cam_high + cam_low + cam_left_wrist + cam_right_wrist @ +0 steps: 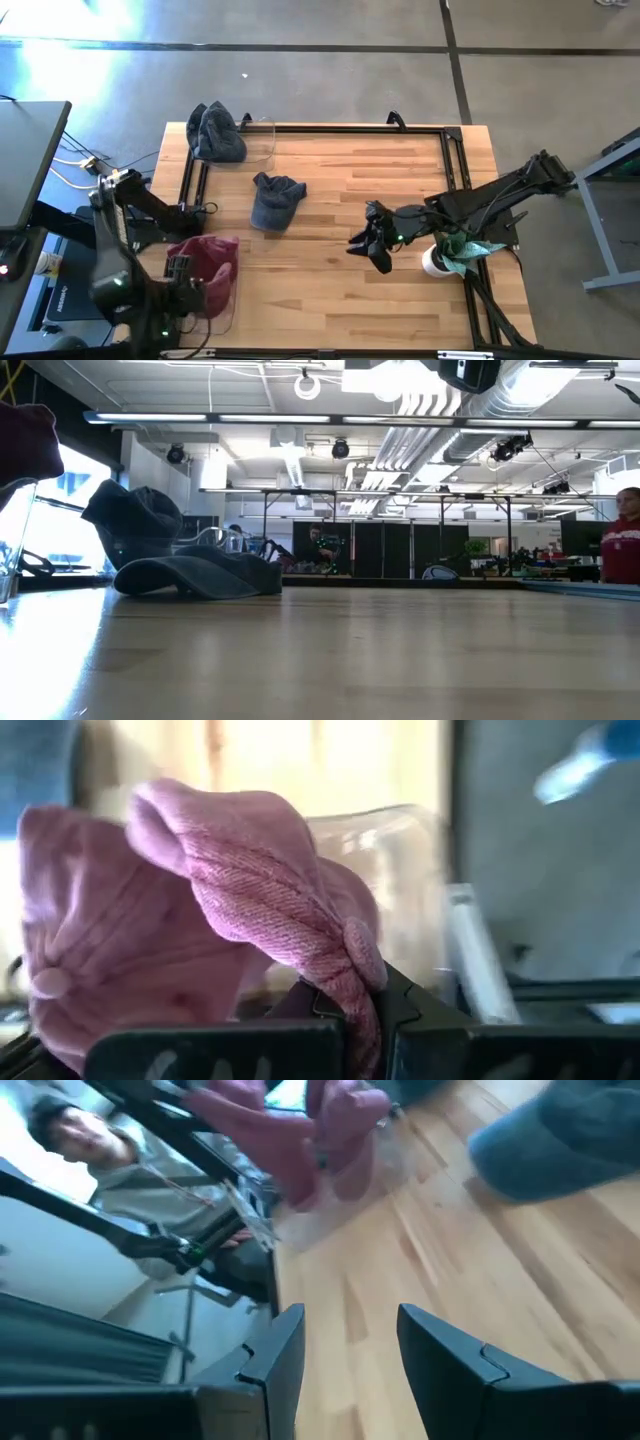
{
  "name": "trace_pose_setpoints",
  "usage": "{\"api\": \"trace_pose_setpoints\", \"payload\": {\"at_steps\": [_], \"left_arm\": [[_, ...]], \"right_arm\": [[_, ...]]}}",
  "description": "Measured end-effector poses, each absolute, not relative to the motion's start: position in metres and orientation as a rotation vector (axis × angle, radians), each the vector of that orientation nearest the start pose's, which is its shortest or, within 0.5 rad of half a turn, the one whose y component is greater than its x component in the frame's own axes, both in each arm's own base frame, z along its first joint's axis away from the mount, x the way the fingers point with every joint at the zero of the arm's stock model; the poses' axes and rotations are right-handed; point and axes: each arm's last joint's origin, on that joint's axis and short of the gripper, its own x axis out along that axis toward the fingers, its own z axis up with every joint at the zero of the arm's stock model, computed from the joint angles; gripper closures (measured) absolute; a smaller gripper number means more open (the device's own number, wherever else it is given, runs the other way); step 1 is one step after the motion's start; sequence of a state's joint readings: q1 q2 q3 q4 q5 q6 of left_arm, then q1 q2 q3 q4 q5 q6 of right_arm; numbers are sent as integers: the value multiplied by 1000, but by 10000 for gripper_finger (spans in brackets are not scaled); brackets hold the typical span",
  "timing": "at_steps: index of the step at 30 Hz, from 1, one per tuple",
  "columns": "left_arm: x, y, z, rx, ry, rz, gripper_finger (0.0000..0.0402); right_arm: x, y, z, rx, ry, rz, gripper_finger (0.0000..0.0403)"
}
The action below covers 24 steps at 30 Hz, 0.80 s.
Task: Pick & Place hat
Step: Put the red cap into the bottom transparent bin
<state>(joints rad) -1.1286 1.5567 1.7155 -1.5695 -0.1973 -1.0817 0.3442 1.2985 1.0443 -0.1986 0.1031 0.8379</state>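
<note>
I am holding my right pincer part open and empty above the wooden desk; the crumpled grey-blue cloth hat is lying at its ten o'clock, brim angled toward me.

Bright window glare, blurred wrist views
</note>
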Motion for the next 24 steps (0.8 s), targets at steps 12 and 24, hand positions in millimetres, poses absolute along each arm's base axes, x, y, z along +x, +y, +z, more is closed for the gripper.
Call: {"api": "trace_pose_setpoints", "payload": {"at_steps": [12,24], "left_arm": [[117,-227,300,205,1242,227,401],[106,-210,301,-56,1311,360,331]], "right_arm": [[276,110,315,723,413,44,247],[273,117,316,745,399,27,247]]}}
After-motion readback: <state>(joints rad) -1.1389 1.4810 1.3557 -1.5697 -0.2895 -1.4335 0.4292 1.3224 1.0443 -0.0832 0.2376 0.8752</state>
